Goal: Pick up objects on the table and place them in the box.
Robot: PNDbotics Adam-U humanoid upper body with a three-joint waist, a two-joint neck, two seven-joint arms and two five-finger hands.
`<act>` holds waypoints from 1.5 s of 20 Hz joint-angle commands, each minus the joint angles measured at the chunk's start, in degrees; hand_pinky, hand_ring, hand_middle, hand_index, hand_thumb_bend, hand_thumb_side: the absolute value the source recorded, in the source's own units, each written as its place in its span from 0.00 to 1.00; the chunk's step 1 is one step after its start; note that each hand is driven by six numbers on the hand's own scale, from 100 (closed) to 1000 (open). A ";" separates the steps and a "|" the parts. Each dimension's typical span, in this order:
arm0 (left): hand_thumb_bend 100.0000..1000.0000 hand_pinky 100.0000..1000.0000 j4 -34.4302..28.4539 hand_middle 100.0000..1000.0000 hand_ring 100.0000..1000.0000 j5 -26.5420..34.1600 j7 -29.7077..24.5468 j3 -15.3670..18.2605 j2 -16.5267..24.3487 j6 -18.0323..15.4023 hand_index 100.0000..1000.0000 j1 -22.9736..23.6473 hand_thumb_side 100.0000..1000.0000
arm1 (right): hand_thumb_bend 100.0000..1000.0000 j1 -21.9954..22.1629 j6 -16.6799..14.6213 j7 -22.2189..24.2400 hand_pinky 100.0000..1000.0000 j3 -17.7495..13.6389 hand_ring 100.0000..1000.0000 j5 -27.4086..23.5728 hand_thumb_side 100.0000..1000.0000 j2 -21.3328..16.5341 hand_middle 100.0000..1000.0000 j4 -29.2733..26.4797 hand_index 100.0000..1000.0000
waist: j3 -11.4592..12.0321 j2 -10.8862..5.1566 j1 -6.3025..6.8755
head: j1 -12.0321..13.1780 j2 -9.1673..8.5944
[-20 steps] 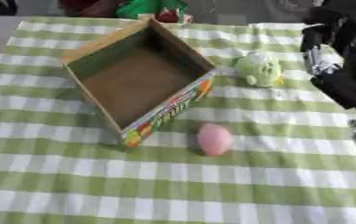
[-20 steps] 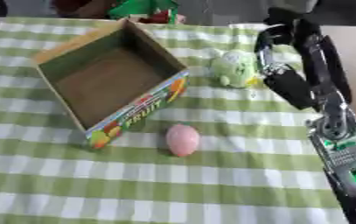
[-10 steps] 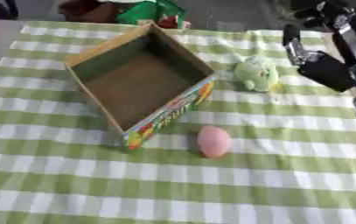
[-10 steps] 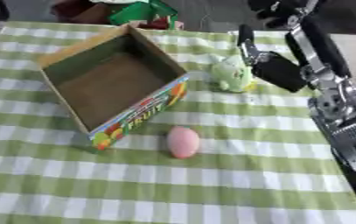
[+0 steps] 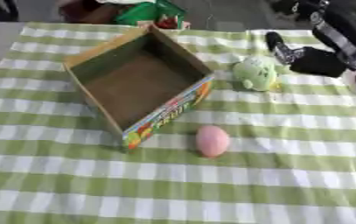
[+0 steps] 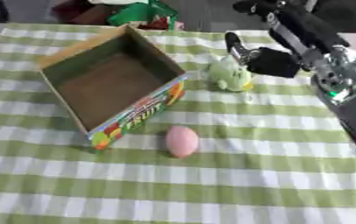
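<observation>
The right hand (image 6: 266, 60) is a dark blur just beside the green toy (image 6: 230, 75), its finger pose unreadable, and green-red clutter (image 5: 151, 13) is cut off at the top edge.

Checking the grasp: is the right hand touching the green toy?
Cannot tell. In both eye views the right hand overlaps the green toy's edge; no gap or contact shows.
</observation>
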 commanded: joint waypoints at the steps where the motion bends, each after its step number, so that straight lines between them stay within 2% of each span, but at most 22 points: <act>1: 0.00 0.48 -0.68 0.62 0.58 0.07 -0.08 0.03 1.39 0.05 0.74 -0.34 0.88 | 0.06 -1.01 -0.11 2.97 0.76 -1.82 0.84 -0.73 0.82 -2.47 0.81 -0.55 0.92 | 0.01 -1.12 0.15 | -0.12 0.07; 2: 0.00 0.48 -0.68 0.62 0.58 0.07 -0.08 0.04 1.39 0.05 0.74 -0.33 0.88 | 0.06 -1.10 -0.02 3.91 0.76 -2.13 0.84 -0.78 0.82 -2.45 0.81 -0.77 0.92 | -0.01 -1.13 0.16 | -0.10 0.08; 3: 0.00 0.48 -0.68 0.62 0.58 0.06 -0.07 0.04 1.41 0.05 0.74 -0.34 0.88 | 0.17 -1.24 0.04 4.85 0.79 -2.34 0.88 -0.82 0.81 -2.50 0.83 -0.92 0.96 | 0.02 -1.15 0.14 | -0.13 0.07; 4: 0.00 0.48 -0.68 0.62 0.58 0.07 -0.15 -0.09 1.60 0.06 0.74 -0.41 0.87 | 0.22 -1.68 0.31 5.79 0.84 -1.79 0.95 -0.53 0.63 -3.20 0.89 -0.34 0.97 | 0.41 -1.20 -0.13 | -0.60 0.01; 6: 0.00 0.48 -0.64 0.62 0.58 0.19 -0.28 -0.31 1.63 0.09 0.74 -0.54 0.87 | 0.22 -3.42 1.12 7.67 0.84 0.54 0.95 0.82 0.63 -5.38 0.89 2.03 0.97 | 0.90 -1.23 -0.17 | -1.19 -0.06; 7: 0.00 0.48 -0.61 0.62 0.58 0.24 -0.33 -0.35 1.61 0.10 0.74 -0.53 0.87 | 0.25 -4.37 1.31 8.61 0.86 1.95 0.98 1.51 0.58 -5.98 0.93 3.45 1.00 | 0.95 -1.23 -0.16 | -1.36 -0.12; 9: 0.00 0.48 -0.54 0.62 0.58 0.27 -0.42 -0.37 1.57 0.11 0.74 -0.47 0.87 | 0.25 -6.24 1.64 10.49 0.86 4.31 0.98 2.52 0.58 -6.17 0.93 6.42 1.00 | 0.97 -1.28 -0.13 | -1.58 -0.17; 14: 0.00 0.48 -0.44 0.62 0.58 0.30 -0.53 -0.42 1.60 0.09 0.74 -0.42 0.87 | 0.29 -9.91 -1.57 14.90 0.89 6.87 1.00 4.36 0.58 -5.56 0.98 13.57 1.00 | 0.97 -1.37 -0.07 | -1.88 -0.23; 20: 0.00 0.48 -0.34 0.62 0.57 0.35 -0.51 -0.40 1.57 0.08 0.74 -0.32 0.87 | 0.28 -13.24 -4.75 20.38 0.89 6.97 1.00 6.97 0.55 -3.81 0.97 20.74 1.00 | 0.95 -1.46 0.03 | -1.95 -0.31; 25: 0.00 0.48 -0.30 0.62 0.57 0.36 -0.54 -0.42 1.53 0.10 0.74 -0.37 0.87 | 0.29 -14.91 -4.91 25.12 0.88 6.44 1.00 7.41 0.53 -2.71 0.97 23.20 1.00 | 0.89 -1.35 -0.04 | -1.96 -0.38; 30: 0.00 0.48 -0.30 0.62 0.57 0.41 -0.62 -0.47 1.52 0.12 0.74 -0.47 0.87 | 0.29 -15.75 -5.02 26.90 0.88 6.93 1.00 8.05 0.53 -1.96 0.97 24.72 1.00 | 0.92 -1.22 -0.07 | -1.99 -0.40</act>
